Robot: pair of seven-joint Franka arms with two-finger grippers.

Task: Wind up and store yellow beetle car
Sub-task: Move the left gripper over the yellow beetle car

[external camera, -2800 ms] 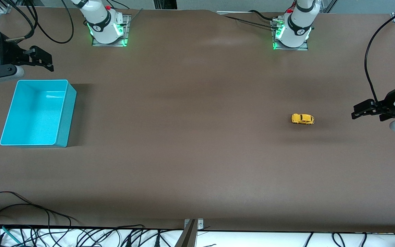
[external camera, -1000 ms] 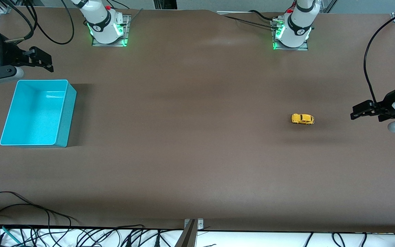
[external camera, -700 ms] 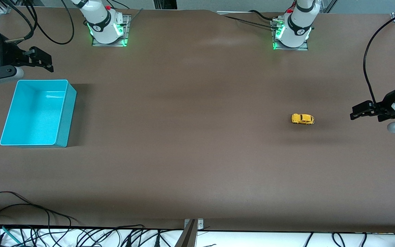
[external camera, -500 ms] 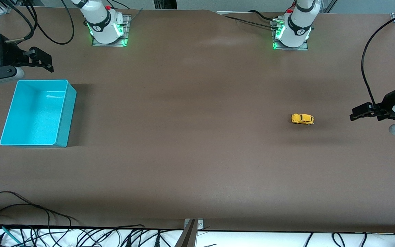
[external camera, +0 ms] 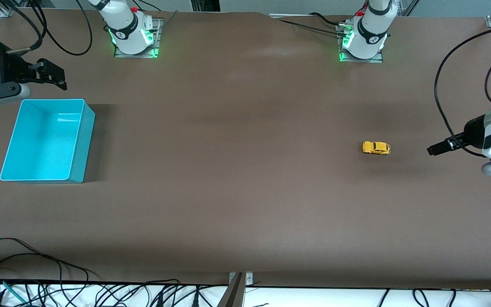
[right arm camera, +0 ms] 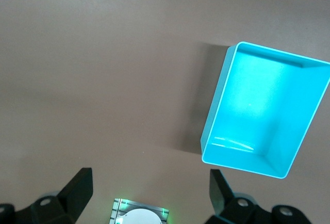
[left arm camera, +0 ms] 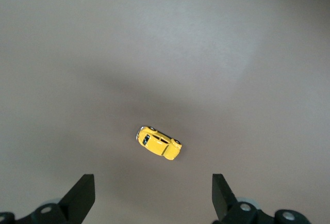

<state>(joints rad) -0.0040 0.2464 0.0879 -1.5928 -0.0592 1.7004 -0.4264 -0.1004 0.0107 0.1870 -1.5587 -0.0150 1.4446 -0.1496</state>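
Yellow beetle car [external camera: 376, 148] sits on its wheels on the brown table [external camera: 245, 192], right of centre in the front view, untouched. Left gripper [external camera: 435, 149] hangs at the frame's right edge, over bare table beside the car, fingers [left arm camera: 82, 195] spread wide, holding nothing. Right gripper [external camera: 56, 76] waits upper left of the frame, jaws spread, empty, above the turquoise bin [external camera: 80, 140].

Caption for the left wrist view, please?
Open left tool hovers above the yellow car on the brown table.
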